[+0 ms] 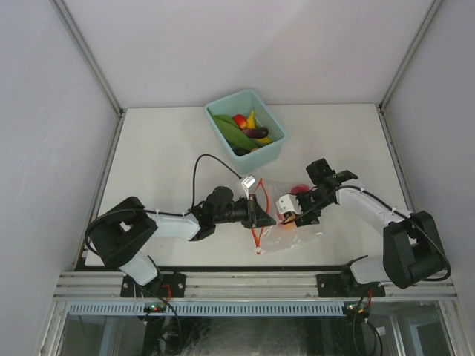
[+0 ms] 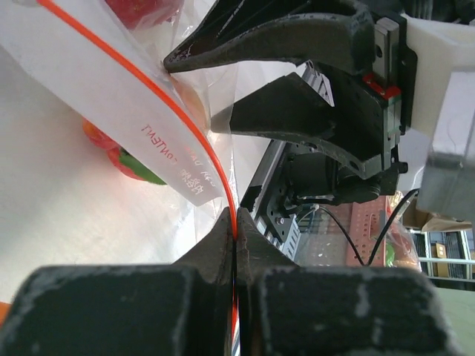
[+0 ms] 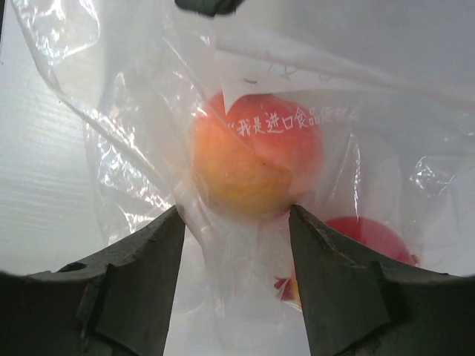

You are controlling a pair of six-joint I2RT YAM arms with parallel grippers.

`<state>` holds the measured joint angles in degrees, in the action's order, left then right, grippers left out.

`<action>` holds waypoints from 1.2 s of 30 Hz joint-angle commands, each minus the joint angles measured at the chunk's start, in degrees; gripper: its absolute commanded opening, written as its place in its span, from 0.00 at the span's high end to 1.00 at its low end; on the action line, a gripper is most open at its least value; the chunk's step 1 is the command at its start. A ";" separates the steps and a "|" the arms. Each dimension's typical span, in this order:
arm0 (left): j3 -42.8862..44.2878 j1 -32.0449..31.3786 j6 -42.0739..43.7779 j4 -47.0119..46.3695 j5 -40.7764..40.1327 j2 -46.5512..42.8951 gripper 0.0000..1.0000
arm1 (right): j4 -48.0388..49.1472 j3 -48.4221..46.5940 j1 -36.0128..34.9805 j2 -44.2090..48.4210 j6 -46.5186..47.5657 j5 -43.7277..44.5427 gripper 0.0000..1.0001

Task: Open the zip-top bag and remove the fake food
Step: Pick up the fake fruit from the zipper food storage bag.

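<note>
The clear zip-top bag (image 1: 300,231) lies between my arms, its red-orange zipper strip (image 2: 185,126) running to my left gripper (image 2: 236,226), which is shut on that strip. My right gripper (image 3: 236,215) is open, with loose bag plastic in the gap. An orange-red peach (image 3: 256,159) sits inside the bag just past its fingertips. A red apple (image 3: 371,237) lies in the bag beyond the right finger. From above, the left gripper (image 1: 256,211) and right gripper (image 1: 291,210) face each other across the bag's mouth. More fake food (image 1: 249,127) fills the teal bin (image 1: 273,152).
The teal bin stands at the back of the white table (image 1: 163,163), behind the bag. The left arm's black cable (image 1: 199,167) loops above the table. Grey walls close in both sides, and a metal rail (image 1: 252,282) runs along the near edge.
</note>
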<state>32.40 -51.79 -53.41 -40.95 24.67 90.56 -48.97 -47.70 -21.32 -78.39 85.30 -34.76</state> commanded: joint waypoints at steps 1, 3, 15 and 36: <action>3.28 -0.24 0.15 -1.54 1.17 0.48 1.00 | 4.05 -0.75 -2.77 -1.01 -4.89 -0.08 0.42; 3.21 -0.24 0.13 -1.53 1.18 0.65 1.00 | 5.25 -0.81 -4.04 -2.46 -6.24 1.09 0.45; 2.49 -0.24 0.23 -1.56 0.82 0.15 1.00 | 6.20 -1.23 -5.69 -3.90 -8.34 1.27 0.98; 2.62 -0.24 0.32 -1.59 0.87 0.27 0.96 | 9.50 -1.87 -9.25 -4.69 -12.72 -0.70 0.79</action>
<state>32.40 -51.81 -53.41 -40.95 24.67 90.98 -41.28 -48.07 -29.65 -82.26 74.56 -35.11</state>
